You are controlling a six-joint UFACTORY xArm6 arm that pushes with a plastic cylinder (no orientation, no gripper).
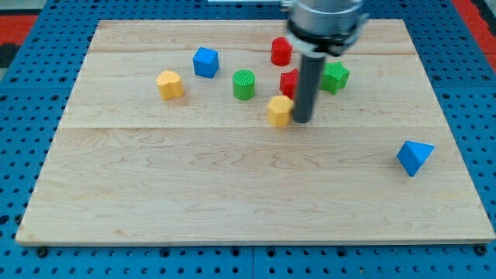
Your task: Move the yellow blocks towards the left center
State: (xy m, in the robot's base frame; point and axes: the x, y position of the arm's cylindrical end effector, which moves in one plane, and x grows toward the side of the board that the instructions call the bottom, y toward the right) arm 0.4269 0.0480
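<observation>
Two yellow blocks lie on the wooden board (232, 186). One yellow block (169, 84), heart-like in shape, sits at the upper left. The other yellow block (280, 110) sits near the middle, slightly blurred. My tip (303, 122) stands right beside this second yellow block, on its right side, touching or nearly touching it. The rod rises from there to the arm at the view's top.
A blue cube (205, 62) and a green cylinder (244, 84) lie between the two yellow blocks. A red cylinder (280, 51), a red block (290, 80) partly behind the rod and a green star-like block (335, 77) sit near the rod. A blue block (414, 157) lies at the right.
</observation>
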